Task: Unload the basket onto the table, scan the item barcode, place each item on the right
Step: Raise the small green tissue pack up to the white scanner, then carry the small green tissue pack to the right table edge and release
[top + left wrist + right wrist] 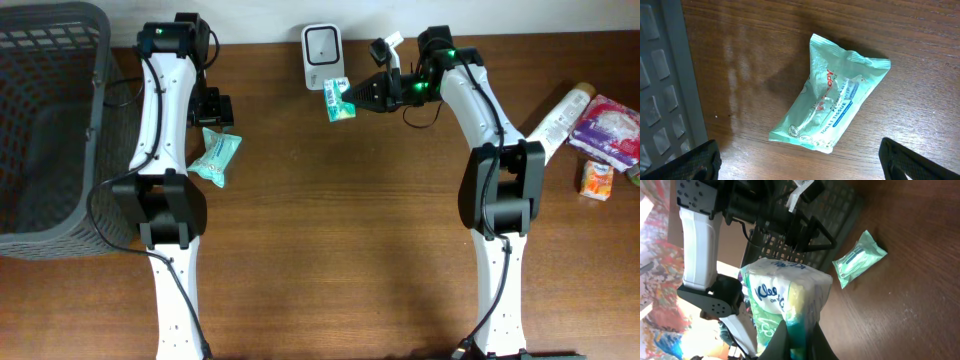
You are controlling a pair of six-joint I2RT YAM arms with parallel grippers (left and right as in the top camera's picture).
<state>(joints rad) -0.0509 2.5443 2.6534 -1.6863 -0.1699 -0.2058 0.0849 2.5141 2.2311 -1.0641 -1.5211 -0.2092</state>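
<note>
Green tissue pack [339, 102] sits clamped in the right end effector [352, 97], held above the counter [330, 230] near its back edge, just in front of the white scanner [321, 55]. It seems held there so the barcode faces the window, though the code itself cannot be seen. The left end effector [214, 112] hovers with fingers wide apart over a mint wipes pack [215, 157] near the basket [50, 130], probably the next item.
</note>
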